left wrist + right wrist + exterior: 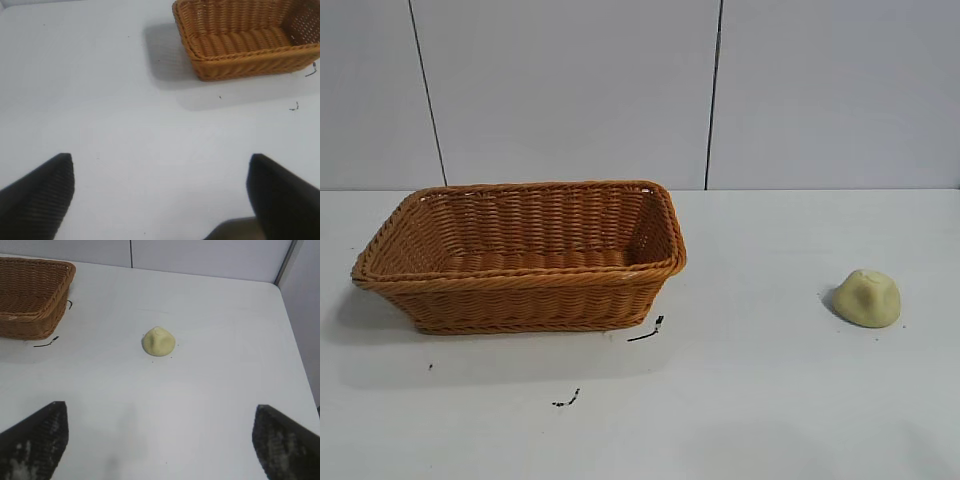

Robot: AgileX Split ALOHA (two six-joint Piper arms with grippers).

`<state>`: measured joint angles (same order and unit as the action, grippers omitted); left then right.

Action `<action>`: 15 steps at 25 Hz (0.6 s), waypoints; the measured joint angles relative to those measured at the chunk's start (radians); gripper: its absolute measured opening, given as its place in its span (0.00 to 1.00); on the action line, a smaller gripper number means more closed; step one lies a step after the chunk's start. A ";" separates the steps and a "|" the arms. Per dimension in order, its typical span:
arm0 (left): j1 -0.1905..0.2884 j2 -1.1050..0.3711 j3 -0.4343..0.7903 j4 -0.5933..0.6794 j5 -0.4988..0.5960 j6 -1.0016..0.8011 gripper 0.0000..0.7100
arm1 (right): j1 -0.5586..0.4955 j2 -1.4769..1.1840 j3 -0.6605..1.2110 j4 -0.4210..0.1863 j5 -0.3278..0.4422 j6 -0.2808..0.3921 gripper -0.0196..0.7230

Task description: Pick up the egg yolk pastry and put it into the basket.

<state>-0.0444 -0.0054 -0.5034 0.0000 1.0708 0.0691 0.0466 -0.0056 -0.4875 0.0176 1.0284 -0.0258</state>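
Observation:
The egg yolk pastry (867, 298), a small pale yellow dome, lies on the white table at the right; it also shows in the right wrist view (158, 341). The orange-brown wicker basket (430, 285) stands at the left and holds nothing; it also shows in the left wrist view (240, 65) and the right wrist view (55, 300). Neither arm shows in the exterior view. My right gripper (160, 412) is open and empty, well short of the pastry. My left gripper (161, 165) is open and empty over bare table, apart from the basket.
Small dark marks (646, 333) lie on the table just in front of the basket's right corner, with another mark (567, 400) nearer the front. A pale panelled wall (710, 90) stands behind the table. The table's right edge (295, 340) shows in the right wrist view.

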 joint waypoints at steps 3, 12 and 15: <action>0.000 0.000 0.000 0.000 0.000 0.000 0.98 | 0.000 0.000 0.000 0.000 0.000 0.000 0.96; 0.000 0.000 0.000 0.000 0.000 0.000 0.98 | 0.000 0.001 0.000 -0.002 0.000 0.000 0.96; 0.000 0.000 0.000 0.000 0.000 0.000 0.98 | 0.000 0.054 -0.014 -0.003 -0.009 0.000 0.96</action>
<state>-0.0444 -0.0054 -0.5034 0.0000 1.0708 0.0691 0.0466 0.0488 -0.5015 0.0142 1.0189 -0.0258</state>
